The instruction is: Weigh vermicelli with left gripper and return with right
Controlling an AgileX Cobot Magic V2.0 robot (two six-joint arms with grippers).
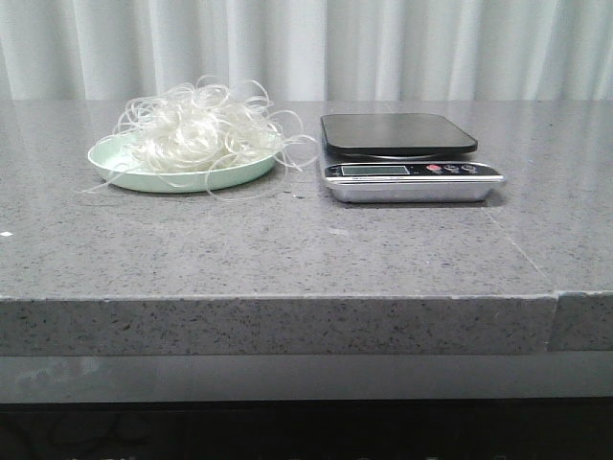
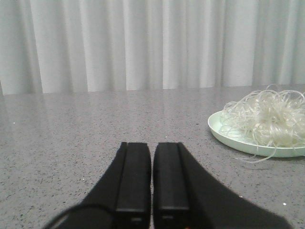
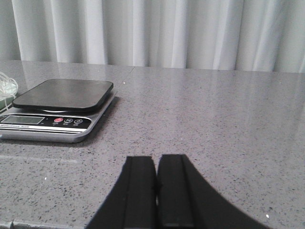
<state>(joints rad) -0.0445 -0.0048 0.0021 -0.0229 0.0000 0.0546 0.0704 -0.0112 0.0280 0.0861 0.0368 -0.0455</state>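
Note:
The vermicelli (image 1: 196,129) is a fluffy white tangle piled on a pale green plate (image 1: 115,163) at the left of the grey table. To its right stands a kitchen scale (image 1: 402,153) with a black platform and silver front. Neither gripper shows in the front view. In the left wrist view my left gripper (image 2: 152,145) is shut and empty, low over bare table, with the vermicelli (image 2: 269,117) and plate (image 2: 228,138) well off to one side. In the right wrist view my right gripper (image 3: 156,160) is shut and empty; the scale (image 3: 59,102) stands apart from it.
White curtains hang behind the table. A seam (image 1: 522,254) crosses the tabletop at the right, near the front edge (image 1: 287,299). A few loose strands (image 1: 302,153) trail from the plate towards the scale.

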